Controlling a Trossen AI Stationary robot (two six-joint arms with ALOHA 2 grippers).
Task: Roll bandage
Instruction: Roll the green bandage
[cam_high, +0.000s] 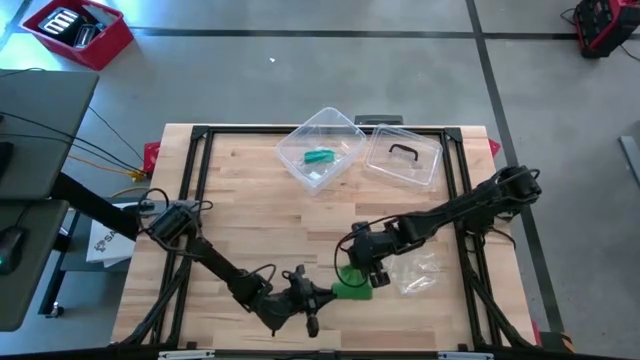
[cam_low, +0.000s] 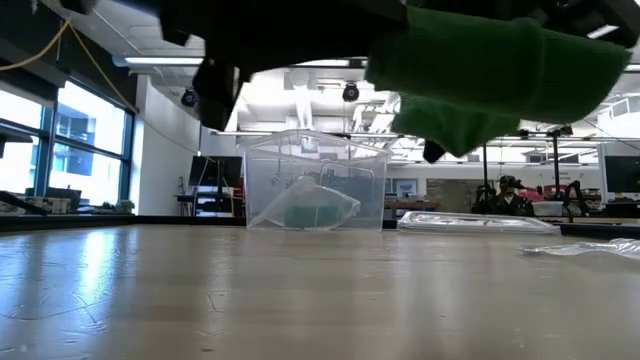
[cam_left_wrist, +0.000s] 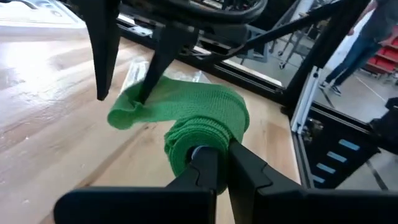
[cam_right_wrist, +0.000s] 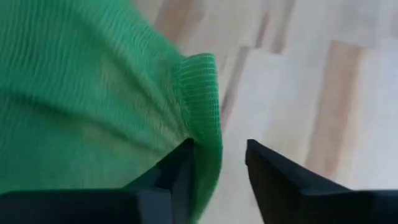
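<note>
We see the green bandage (cam_left_wrist: 193, 121) held above the table's front half: the left gripper (cam_left_wrist: 214, 163) pinches its rolled core, the loose tail runs rightward to the right gripper (cam_right_wrist: 217, 152), whose fingers stand parted.

My two arms are dark, nearly black, w/ long thin links and round fat joints. My left arm (cam_high: 215, 265) has a boxy wrist part w/ thin black cables looping off it near the shoulder end. My right arm (cam_high: 450, 210) has a chunky round base joint at the table edge, cables there too. My left gripper (cam_left_wrist: 214, 165) has two matte black fingers (cam_left_wrist: 249, 174), flat and wedge-shaped, smooth plastic look, w/ a wide black bar behind them. My right gripper (cam_right_wrist: 221, 162) has the same kind of black fingers (cam_right_wrist: 273, 180), w/ slanted, sharp-edged tips. Can't make out any screws or markings on me.
</note>
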